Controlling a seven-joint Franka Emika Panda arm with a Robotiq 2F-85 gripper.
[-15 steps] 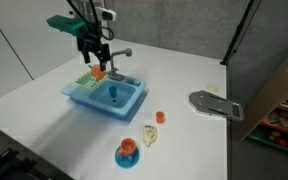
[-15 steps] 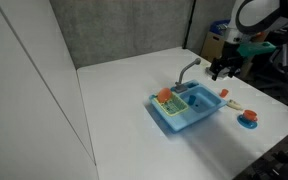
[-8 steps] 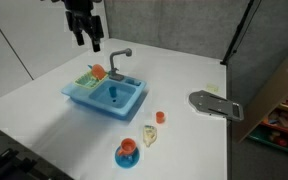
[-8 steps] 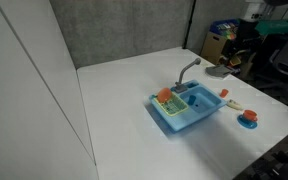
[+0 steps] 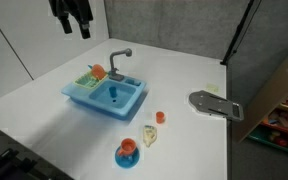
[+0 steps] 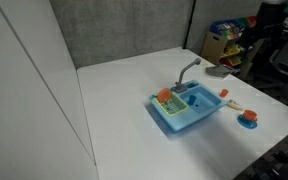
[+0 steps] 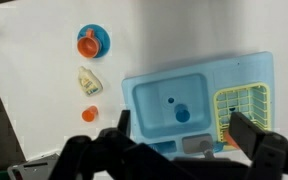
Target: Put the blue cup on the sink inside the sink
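The light blue toy sink with a grey faucet stands on the white table and shows in both exterior views. The tiny blue cup stands inside its basin. The wrist view looks straight down on the sink and shows the blue cup on the basin floor beside the drain. My gripper is open and empty, high above the table behind the sink. Its two fingers frame the sink's near edge in the wrist view.
A yellow rack fills the side compartment, with an orange item on it. An orange cup on a round blue plate, a small bottle, a tiny orange cup and a grey flat object lie on the table.
My gripper has risen from well above the sink to high above the table and moved back, away from the sink. The blue cup stays in the basin.
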